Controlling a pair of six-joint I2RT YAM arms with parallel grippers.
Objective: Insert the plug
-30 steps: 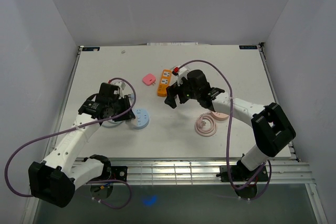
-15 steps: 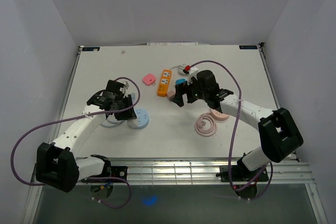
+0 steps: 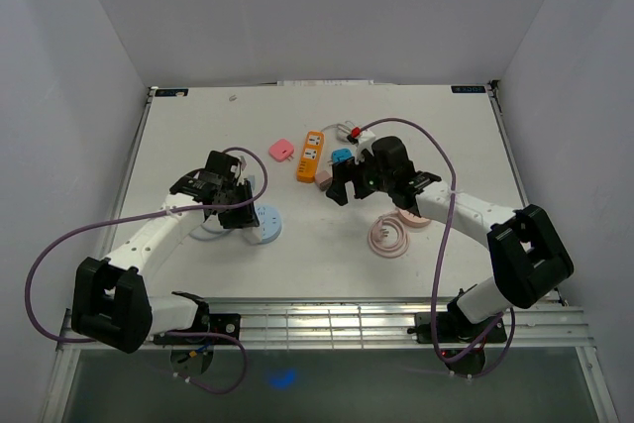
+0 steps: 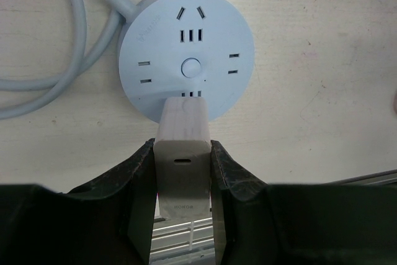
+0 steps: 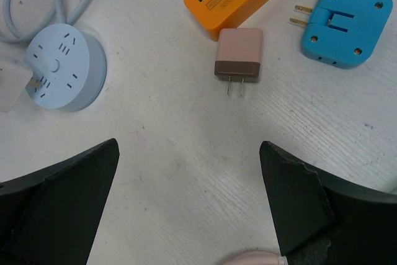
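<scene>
My left gripper [image 4: 182, 153] is shut on a white charger plug [image 4: 182, 130]. The plug's front end meets the near rim of a round light-blue socket hub [image 4: 186, 60], over a pair of slots. In the right wrist view the plug [image 5: 11, 88] touches the hub [image 5: 62, 66] with its prongs at the slots; how deep they sit I cannot tell. In the top view the left gripper [image 3: 234, 207] is just left of the hub [image 3: 267, 225]. My right gripper [image 3: 342, 185] is open and empty above bare table; its jaws stand wide apart in the right wrist view [image 5: 189, 203].
An orange power strip [image 3: 310, 155], a pink adapter [image 3: 281, 150], a blue adapter [image 3: 342, 157] and a small pink-brown plug [image 5: 239, 54] lie behind the right gripper. A coiled pink cable [image 3: 389, 237] lies to its right. The hub's pale cable [image 4: 74, 41] loops to the left.
My left gripper has moved down, bringing the white plug to the hub. My right gripper has moved right, uncovering the blue adapter and the pink-brown plug.
</scene>
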